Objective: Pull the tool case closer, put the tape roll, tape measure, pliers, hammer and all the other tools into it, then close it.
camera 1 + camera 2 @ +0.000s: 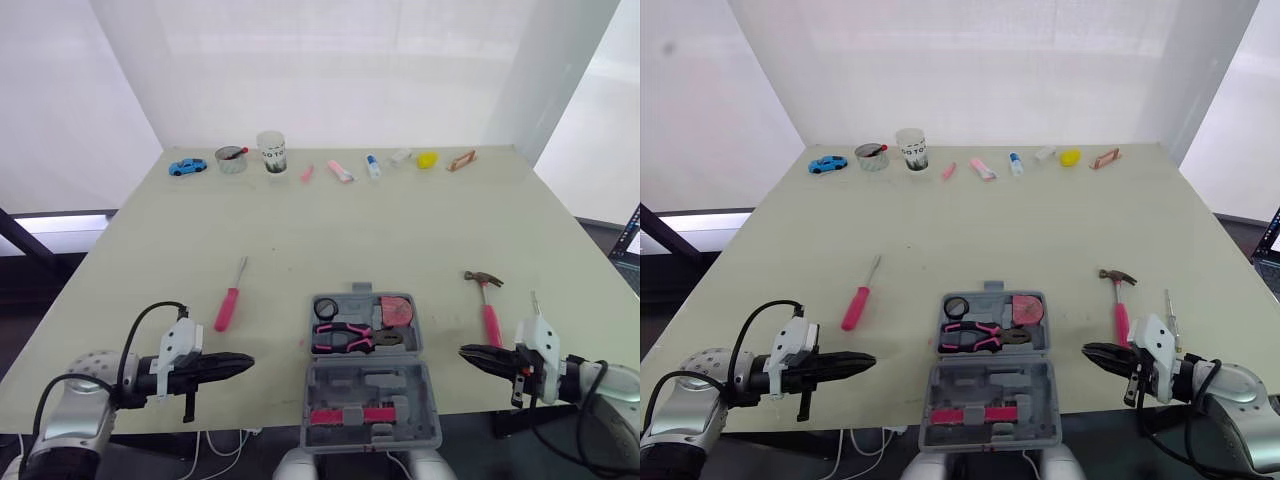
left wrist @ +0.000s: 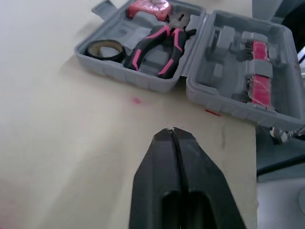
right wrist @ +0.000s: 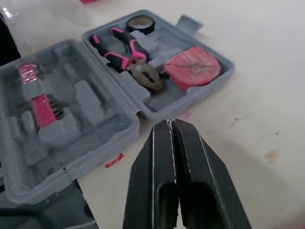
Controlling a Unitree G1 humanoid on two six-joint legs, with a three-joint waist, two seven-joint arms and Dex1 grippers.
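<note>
The packing step is partly done. On the table [image 1: 400, 230] the tool case [image 1: 400, 385] lies open at the near edge, between the two arms. It already holds the pliers [image 1: 345, 338], the tape measure [image 1: 396, 310] and the tape roll [image 1: 326, 307].

The hammer [image 1: 489, 305] is not yet in. It lies on the table to the right of the case, its handle end just beyond the right claw [image 1: 468, 351]. The screwdriver [image 1: 230, 300] lies left of the case, a little beyond the left claw [image 1: 245, 363].

Both claws hover over the table near its front edge with their fingers pressed together, holding nothing. The likely next move is for both claws to stay shut and move inward to the sides of the case.
</note>
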